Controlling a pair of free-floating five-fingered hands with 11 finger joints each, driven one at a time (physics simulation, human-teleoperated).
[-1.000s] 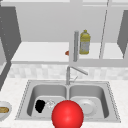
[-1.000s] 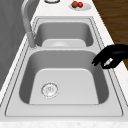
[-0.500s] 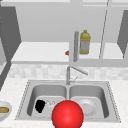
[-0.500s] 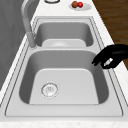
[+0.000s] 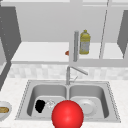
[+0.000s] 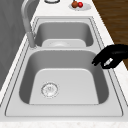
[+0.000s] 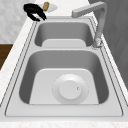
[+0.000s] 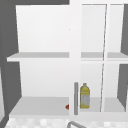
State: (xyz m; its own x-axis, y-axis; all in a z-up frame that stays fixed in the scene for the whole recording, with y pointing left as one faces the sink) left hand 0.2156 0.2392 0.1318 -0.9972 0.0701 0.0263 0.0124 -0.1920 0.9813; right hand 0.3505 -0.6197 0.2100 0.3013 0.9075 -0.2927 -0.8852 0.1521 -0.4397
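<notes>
Brushed matt metal sink (image 6: 65, 53) and faucet (image 7: 97, 22), glossy red ball (image 5: 67, 115), speckled stone-like counter (image 5: 12, 87).

One double sink (image 5: 24, 100) sits in the counter, with two basins side by side under one faucet (image 5: 68, 75). The basin left of the faucet holds one drain strainer (image 6: 49, 89); the basin right of the faucet holds one white plate (image 7: 70, 88). One black hand (image 6: 110, 58) hangs at the front rim of the sink's left basin. One red ball (image 5: 67, 115) shows in front of the sink. One bowl (image 5: 4, 110) stands left of the sink, with food in it. On the counter right of the sink lies one small dish (image 6: 80, 7) with two round fruits. Above the sink, the cabinet shelf carries one yellow bottle (image 5: 84, 42) and one small red thing (image 5: 67, 53)
</notes>
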